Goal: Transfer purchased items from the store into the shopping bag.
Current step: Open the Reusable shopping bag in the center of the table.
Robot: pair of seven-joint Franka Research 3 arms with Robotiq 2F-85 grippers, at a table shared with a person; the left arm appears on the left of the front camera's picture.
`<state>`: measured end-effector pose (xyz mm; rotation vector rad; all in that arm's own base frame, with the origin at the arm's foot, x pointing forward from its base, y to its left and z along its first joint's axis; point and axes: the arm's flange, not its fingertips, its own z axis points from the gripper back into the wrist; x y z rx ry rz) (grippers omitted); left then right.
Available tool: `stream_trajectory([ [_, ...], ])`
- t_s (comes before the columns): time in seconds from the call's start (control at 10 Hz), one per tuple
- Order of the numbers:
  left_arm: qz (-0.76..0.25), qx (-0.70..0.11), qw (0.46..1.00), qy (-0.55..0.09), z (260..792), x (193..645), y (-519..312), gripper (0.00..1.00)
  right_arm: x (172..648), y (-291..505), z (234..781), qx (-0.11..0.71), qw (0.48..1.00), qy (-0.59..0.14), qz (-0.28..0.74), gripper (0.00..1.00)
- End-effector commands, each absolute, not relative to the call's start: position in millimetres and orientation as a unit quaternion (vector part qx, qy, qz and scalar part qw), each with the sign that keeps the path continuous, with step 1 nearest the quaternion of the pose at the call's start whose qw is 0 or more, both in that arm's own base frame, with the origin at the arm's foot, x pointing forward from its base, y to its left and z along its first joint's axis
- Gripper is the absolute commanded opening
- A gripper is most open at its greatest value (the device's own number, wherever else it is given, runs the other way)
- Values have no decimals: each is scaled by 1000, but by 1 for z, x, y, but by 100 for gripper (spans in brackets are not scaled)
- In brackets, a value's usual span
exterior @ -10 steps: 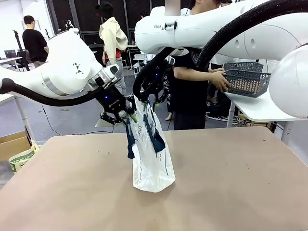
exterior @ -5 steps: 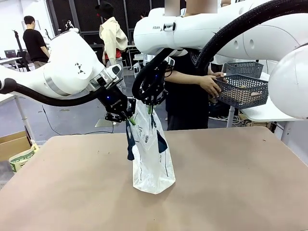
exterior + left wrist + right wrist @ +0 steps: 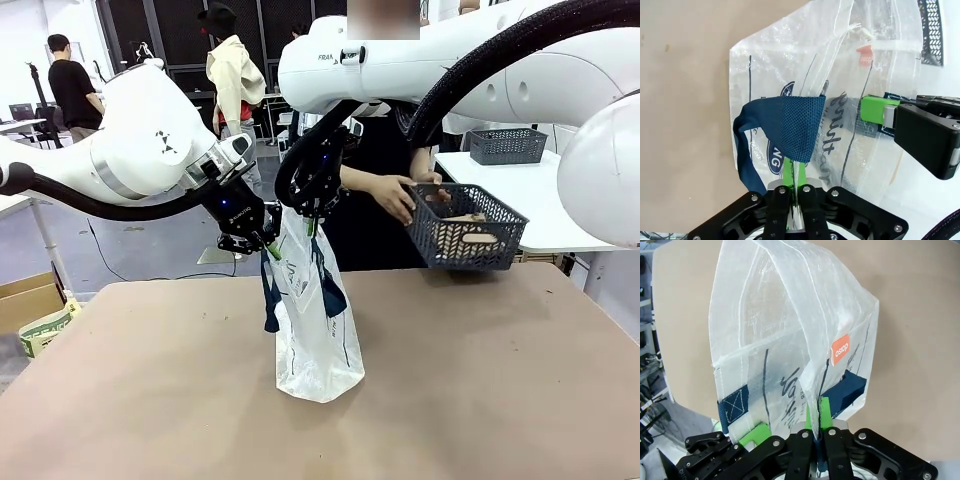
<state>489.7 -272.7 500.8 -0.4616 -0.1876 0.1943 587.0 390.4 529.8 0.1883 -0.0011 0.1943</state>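
Observation:
The shopping bag, translucent white with navy handles and dark lettering, stands upright mid-table. My left gripper is shut on its rim from the left. My right gripper is shut on the opposite rim. In the left wrist view the gripper pinches the bag just below a navy handle. In the right wrist view the gripper clamps the bag near an orange tag. A person's hands hold the dark grey basket above the table's far right. Brown items show through its lattice.
A second grey basket sits on a white side table behind. A cardboard box stands on the floor at left. People stand in the background. Bare brown tabletop lies on both sides of the bag.
Both grippers have shut on the bag's rim. The person has carried the basket from the white side table down and left, toward the brown table.

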Motion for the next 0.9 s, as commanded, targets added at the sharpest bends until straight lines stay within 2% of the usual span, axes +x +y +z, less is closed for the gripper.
stream_trajectory([
  [0.0, 98, -228, 964, -93, 501, 490, -272, 0, 589, 390, 531, 100, 990, -5, 102, 0],
  [0.4, 89, -217, 967, -100, 508, 489, -269, 0, 587, 386, 533, 85, 991, -2, 108, 0],
  [0.8, 63, -124, 986, -91, 514, 491, -231, 0, 596, 359, 542, 16, 986, -7, 165, 0],
])
